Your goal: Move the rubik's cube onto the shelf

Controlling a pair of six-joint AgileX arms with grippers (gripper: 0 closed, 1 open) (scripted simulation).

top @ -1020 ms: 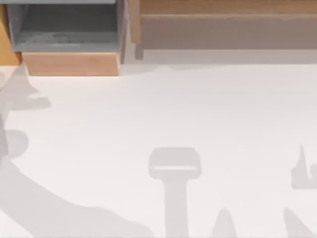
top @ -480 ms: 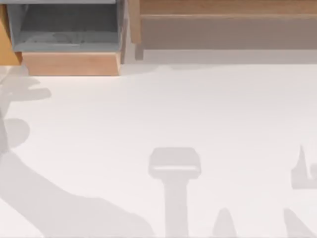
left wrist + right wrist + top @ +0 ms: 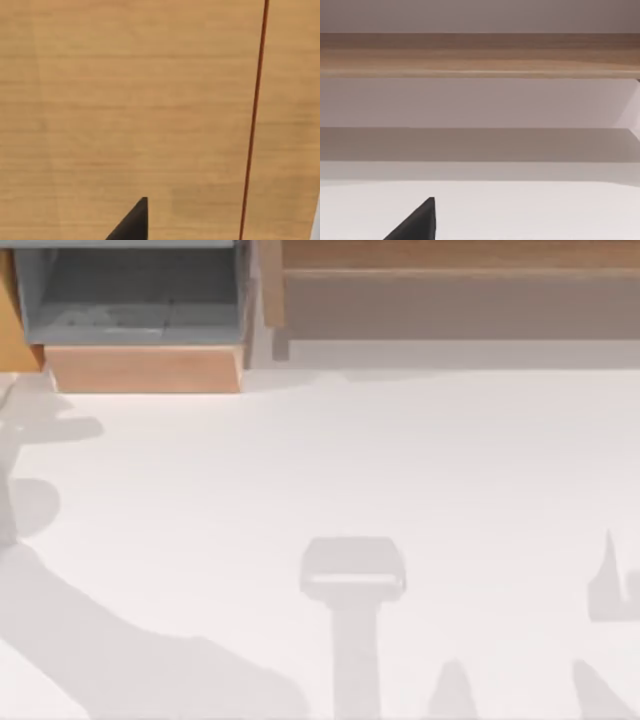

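One shelf [image 3: 450,255]: long light-brown ledge with a darker brown-grey front, running along the far edge of the table [image 3: 400,460] from the middle to the top view's right. Seen again from the right wrist as one wooden band [image 3: 480,55] above pale table. Whereabouts of the rubik's cube: cannot tell.

Just beside the shelf, toward the top view's left, one grey-lined box [image 3: 130,300] with a light wooden front, open upward. At its left, a strip of orange-brown wood at the picture's edge.

On the table, only grey shadows: one broad diagonal at the left, one T-shaped in the middle, a few pointed ones at the right.

Left gripper [image 3: 132,222]: one dark tip close against a light wooden panel [image 3: 125,100] crossed by one thin red-brown line; open or shut, cannot tell. Right gripper [image 3: 417,222]: one dark tip above the table, facing the shelf; likewise cannot tell.
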